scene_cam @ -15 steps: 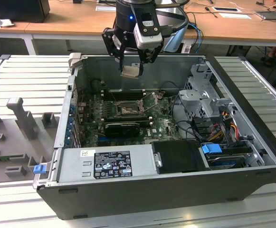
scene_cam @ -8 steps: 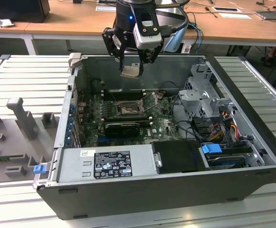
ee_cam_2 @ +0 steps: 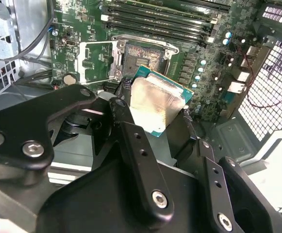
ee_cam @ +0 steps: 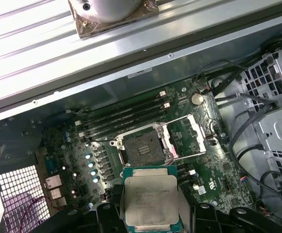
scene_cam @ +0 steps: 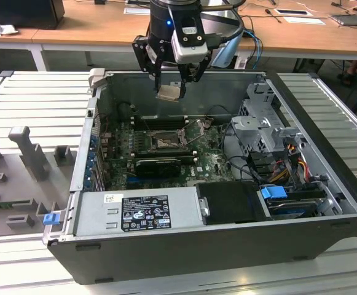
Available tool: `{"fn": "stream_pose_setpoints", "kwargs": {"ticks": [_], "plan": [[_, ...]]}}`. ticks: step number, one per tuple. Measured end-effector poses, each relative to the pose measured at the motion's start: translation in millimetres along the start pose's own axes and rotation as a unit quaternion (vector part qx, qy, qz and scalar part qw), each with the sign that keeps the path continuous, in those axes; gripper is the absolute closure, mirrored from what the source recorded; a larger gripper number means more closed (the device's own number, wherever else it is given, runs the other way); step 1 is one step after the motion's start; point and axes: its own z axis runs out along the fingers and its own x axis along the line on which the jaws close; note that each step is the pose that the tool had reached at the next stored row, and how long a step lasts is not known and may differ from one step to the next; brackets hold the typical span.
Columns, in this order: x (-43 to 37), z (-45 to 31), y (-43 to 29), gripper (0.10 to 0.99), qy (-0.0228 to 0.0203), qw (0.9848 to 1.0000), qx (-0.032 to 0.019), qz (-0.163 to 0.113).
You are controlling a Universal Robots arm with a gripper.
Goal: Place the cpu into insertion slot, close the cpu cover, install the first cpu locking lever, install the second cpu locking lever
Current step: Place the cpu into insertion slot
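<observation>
gripper [scene_cam: 171, 86]: fingers clamped on the cpu [scene_cam: 169, 93], above the open case [scene_cam: 166, 252].
cpu: aloft, at 12 o'clock from the insertion slot [scene_cam: 164, 142] in the exterior view.
cpu cover [ee_cam_2: 111, 63]: swung open, slot's contacts bare.

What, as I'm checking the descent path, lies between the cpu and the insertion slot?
Nothing in the first wrist view: the stretch from cpu to insertion slot is bare, cpu cover swung aside.

A ribbed grey metal bench [scene_cam: 37, 98] carries the open computer case [scene_cam: 215, 246] and grey fixture blocks [scene_cam: 27, 150].
</observation>
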Motion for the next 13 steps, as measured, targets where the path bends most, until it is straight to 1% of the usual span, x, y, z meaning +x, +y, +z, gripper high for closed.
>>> {"fn": "stream_pose_setpoints", "kwargs": {"ticks": [13], "plan": [[0.0,0.0,0.0,0.553,-0.0018,0.9998,-0.0004,0.021]]}}
